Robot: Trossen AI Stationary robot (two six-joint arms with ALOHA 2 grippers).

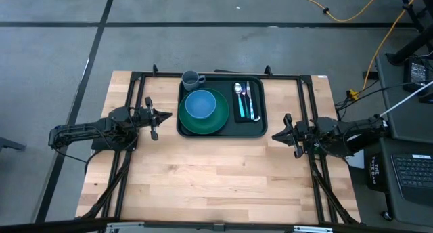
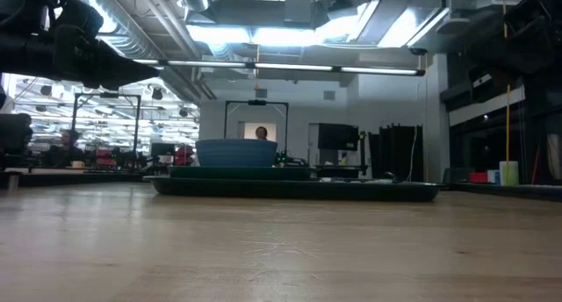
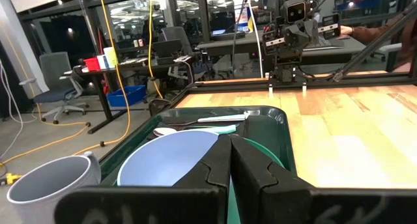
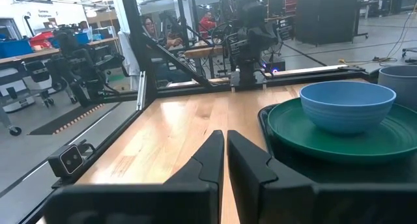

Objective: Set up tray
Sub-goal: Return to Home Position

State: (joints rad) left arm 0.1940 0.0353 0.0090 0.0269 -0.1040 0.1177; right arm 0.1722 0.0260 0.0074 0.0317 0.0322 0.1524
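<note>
on the surface (image 1: 216, 179), the tray (image 1: 247, 130) sits toward the far edge, loaded with plate (image 1: 215, 124), bowl (image 1: 200, 104), mug (image 1: 191, 78) and cutlery (image 1: 247, 101) on a napkin (image 1: 239, 115), so the setup looks finished; left hand (image 1: 155, 118) and right hand (image 1: 287, 135) flank it, both closed and empty.

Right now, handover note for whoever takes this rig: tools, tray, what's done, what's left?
Left tool: shut, empty, beside the tray's left side.
Right tool: shut, empty, off the tray's right side.
Tray: holds plate with bowl, and napkin with cutlery; mug at its far-left corner.
Done: setup looks complete.
Left: probably only parking both arms.
</note>
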